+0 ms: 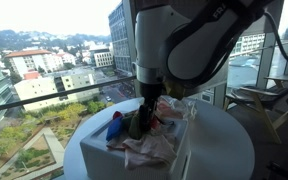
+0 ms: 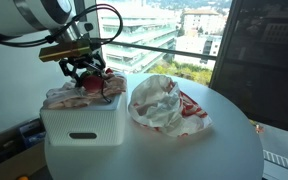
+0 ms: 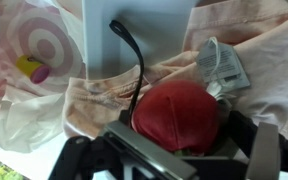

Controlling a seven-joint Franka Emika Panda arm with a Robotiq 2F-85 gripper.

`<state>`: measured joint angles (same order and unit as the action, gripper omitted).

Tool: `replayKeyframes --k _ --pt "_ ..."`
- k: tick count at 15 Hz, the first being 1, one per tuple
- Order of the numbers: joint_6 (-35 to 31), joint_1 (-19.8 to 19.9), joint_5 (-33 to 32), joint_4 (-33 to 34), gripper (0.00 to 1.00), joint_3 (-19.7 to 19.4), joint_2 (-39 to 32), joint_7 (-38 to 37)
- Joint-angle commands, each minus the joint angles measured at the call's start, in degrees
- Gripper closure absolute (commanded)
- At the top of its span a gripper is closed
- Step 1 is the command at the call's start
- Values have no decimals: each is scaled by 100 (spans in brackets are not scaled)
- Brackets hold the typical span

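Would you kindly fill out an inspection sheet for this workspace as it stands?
Surface: round white table.
Job's things: red rounded item lying on pinkish cloths in a white bin.
Clutter: crumpled plastic bag with a red logo beside the bin; blue object by the cloths.
Grippers: gripper open, just over the red item; contact unclear.
Cables: black cable curving above the cloths.
Surroundings: windows onto city buildings.

An exterior view sits close to the table [image 1: 224,130], just behind the arm [image 1: 194,40], facing the city [image 1: 54,65] far outside. An exterior view stands farther back, near table height, with the bin [image 2: 82,125] near left. Both share table, bin and bag [image 2: 164,103]. The wrist view looks down, very near, onto the bin's cloth [image 3: 179,112].
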<state>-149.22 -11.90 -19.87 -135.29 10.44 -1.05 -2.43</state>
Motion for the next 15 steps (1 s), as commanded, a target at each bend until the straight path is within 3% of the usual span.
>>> replayKeyframes --k 1,4,6,8,15 --pt "-261 62 -382 306 0 -66 -383 -54" --pt "-308 47 -832 498 0 -188 -648 -137" --pt "-289 35 -770 616 0 -227 -806 -73" --pt "-230 19 -698 706 25 -252 -922 -6" --pt "39 0 -425 533 78 -236 -567 -135"
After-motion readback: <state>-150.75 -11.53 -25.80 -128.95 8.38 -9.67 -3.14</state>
